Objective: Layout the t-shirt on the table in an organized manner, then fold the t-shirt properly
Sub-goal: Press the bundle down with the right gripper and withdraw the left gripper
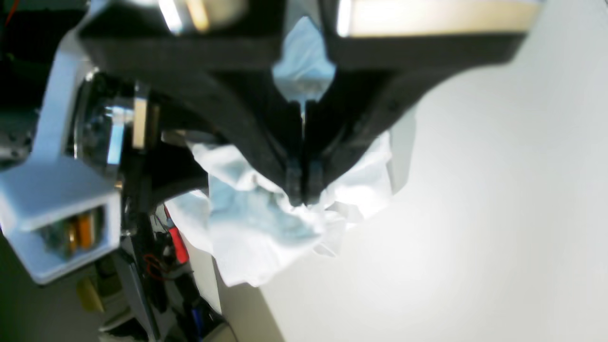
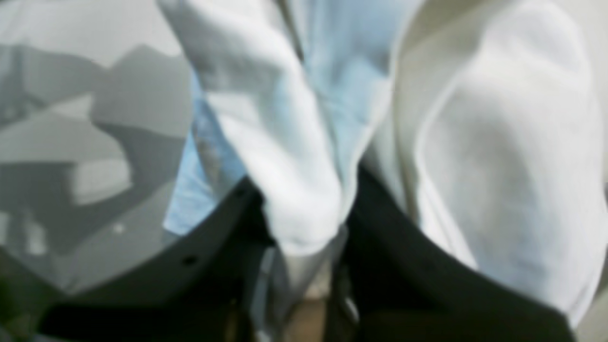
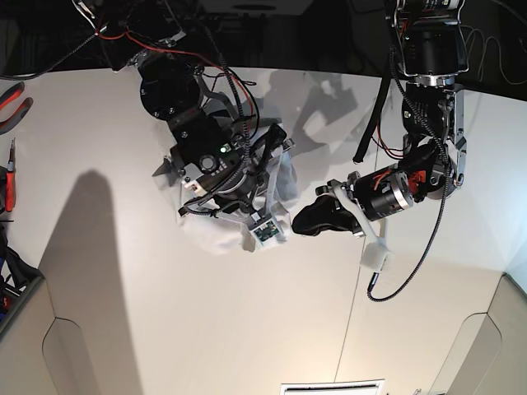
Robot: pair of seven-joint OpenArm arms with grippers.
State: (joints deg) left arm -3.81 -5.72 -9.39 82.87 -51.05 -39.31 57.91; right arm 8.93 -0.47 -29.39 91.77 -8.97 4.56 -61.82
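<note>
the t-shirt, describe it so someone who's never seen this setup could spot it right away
Start from the wide off-white table and look between the two black arms near its far side. The t-shirt is the crumpled white cloth bunched there, pinched by the left tool and right tool. It is the only soft, wrinkled thing there.
</note>
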